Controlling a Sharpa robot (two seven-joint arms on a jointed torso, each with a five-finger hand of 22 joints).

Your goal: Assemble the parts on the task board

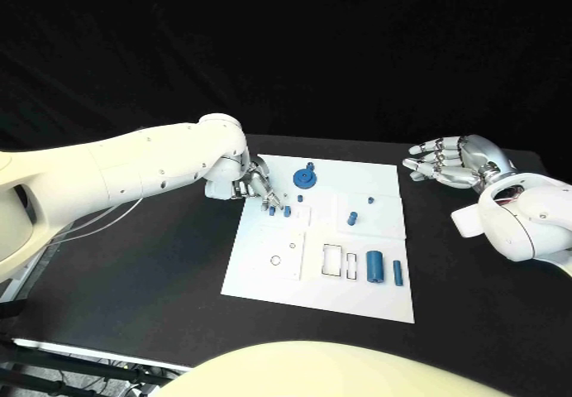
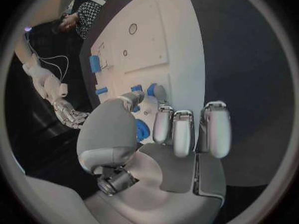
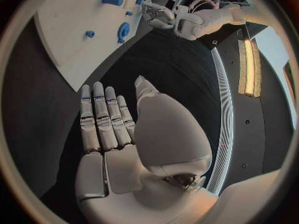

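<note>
No writing can be read on the task board [image 1: 312, 285], the white plate lying mid-table. My left hand [image 1: 248, 182] reaches over its far left corner, fingertips down by two small blue pegs [image 1: 279, 211]; whether they pinch one, I cannot tell. A round blue part [image 1: 305, 178] lies just beside. My right hand [image 1: 459, 161] hovers off the board's right side, fingers apart, holding nothing.
</note>
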